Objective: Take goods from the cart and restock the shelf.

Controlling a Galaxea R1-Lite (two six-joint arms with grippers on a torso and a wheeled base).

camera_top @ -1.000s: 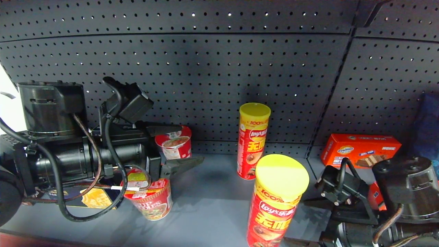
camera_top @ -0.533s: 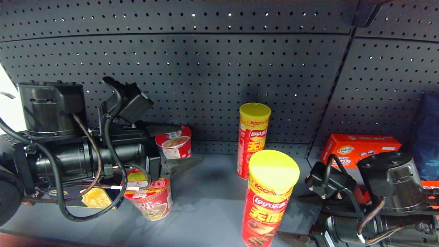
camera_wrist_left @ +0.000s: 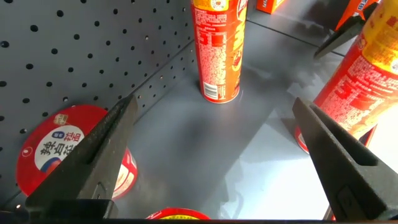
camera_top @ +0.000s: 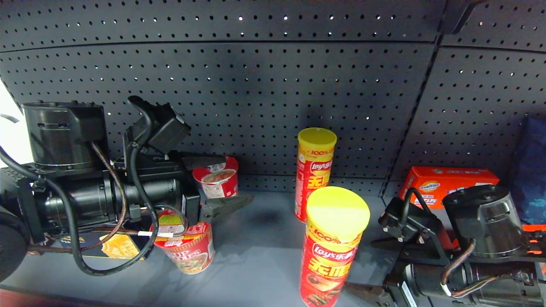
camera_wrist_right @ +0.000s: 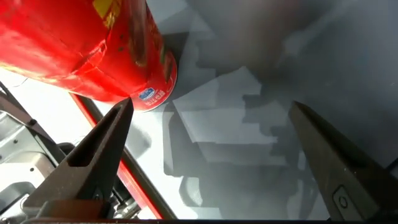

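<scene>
Starting at the left, a yellow box (camera_top: 115, 246) lies on the shelf (camera_top: 264, 256) under the left arm. The left gripper (camera_top: 236, 179) hangs well above the shelf floor. Its two fingers are spread wide apart and hold nothing. In the left wrist view the same gripper (camera_wrist_left: 214, 102) has bare shelf between its fingers.

Two red cups are close to it. The front cup (camera_top: 190, 251) stands below the arm, near the shelf's front edge. The back cup (camera_top: 217, 179) sits by the back wall (camera_top: 256, 85), just beside one finger (camera_wrist_left: 93, 162).

Next come two red cans with yellow lids. The back can (camera_top: 315, 172) stands upright near the wall. The front can (camera_top: 332, 247) stands upright near the front edge of the shelf, well in front of the back can.

The right gripper (camera_top: 366, 267) is low and just to the right of the front can. Its fingers are spread apart too, and it grips nothing. In the right wrist view the can's bottom (camera_wrist_right: 149, 81) is very near one finger (camera_wrist_right: 99, 155); I cannot tell if they touch.

An orange box (camera_top: 448, 185) lies behind the right arm, and a blue bag (camera_top: 531, 170) is at the far right.
</scene>
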